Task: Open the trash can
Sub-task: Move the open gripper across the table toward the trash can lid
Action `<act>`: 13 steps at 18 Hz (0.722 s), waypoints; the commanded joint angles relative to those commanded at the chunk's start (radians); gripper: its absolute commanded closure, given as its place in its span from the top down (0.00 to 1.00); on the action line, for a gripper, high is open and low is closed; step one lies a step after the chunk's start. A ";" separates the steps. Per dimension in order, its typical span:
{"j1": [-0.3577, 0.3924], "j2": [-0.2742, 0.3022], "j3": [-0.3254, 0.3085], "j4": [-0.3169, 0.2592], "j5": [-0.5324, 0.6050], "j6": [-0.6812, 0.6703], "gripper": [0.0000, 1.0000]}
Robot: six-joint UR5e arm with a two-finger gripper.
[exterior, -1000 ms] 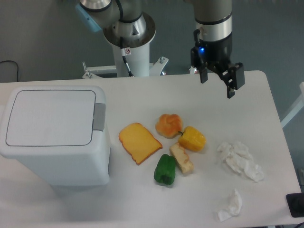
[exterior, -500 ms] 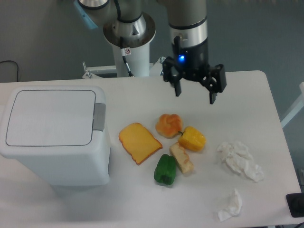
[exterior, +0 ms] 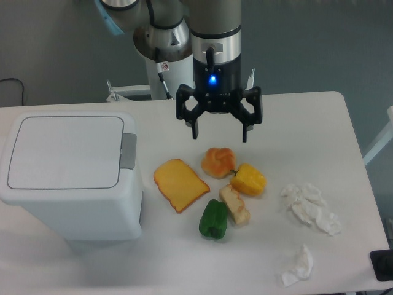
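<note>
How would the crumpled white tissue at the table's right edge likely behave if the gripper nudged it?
The larger crumpled tissue looks thin and loosely wadded, so it would probably slide or deform rather than resist. Probably very light for its size. With the gripper open wide, it might slip between the fingers.

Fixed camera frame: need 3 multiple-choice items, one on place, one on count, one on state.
1. Where is the grey push-button tab on the large boxy white plastic trash can?
A. the lid edge facing the toy foods
B. the edge away from them
C. the front wall

2. How many crumpled white tissues lie on the white table?
A. one
B. two
C. four

3. What state is the flat rectangular lid in?
A. raised
B. removed
C. down flat

Answers: 1 A, the tab faces the orange toast slice. 2 B, a larger wad and a smaller one. 3 C, it sits flush, and the black claw hangs open, apart from it.
</note>
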State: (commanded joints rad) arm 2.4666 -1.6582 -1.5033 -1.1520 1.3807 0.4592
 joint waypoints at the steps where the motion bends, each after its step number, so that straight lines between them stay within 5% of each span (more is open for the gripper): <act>1: 0.000 -0.002 0.002 0.000 -0.015 -0.057 1.00; 8: -0.002 -0.021 -0.003 0.000 -0.107 -0.295 1.00; 13: -0.002 -0.026 -0.006 0.000 -0.175 -0.330 1.00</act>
State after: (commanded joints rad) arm 2.4651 -1.6843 -1.5094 -1.1520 1.2058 0.1289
